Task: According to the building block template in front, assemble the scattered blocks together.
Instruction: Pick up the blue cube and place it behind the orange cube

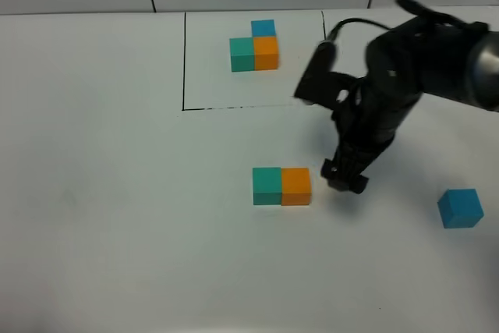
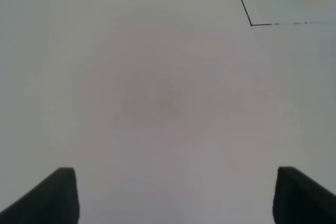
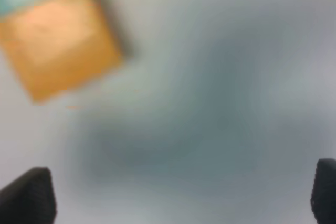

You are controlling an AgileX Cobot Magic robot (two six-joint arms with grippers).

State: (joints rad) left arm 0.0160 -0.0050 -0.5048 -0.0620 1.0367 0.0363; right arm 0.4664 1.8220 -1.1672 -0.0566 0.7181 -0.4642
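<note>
Two fingertips of the left end effector (image 2: 173,195) stand wide apart over bare tabletop (image 1: 101,193), holding nothing. Toward the back we see the building block template (image 1: 254,48) within its thin black drawn lines. In front of it the teal cube (image 1: 267,185) and the orange cube (image 1: 296,185) sit touching, teal on the left. Just beside the orange cube hangs the right end effector (image 1: 345,177) — jaws spread, empty — and the blue cube (image 1: 460,208) lies well apart, near the right edge.
</note>
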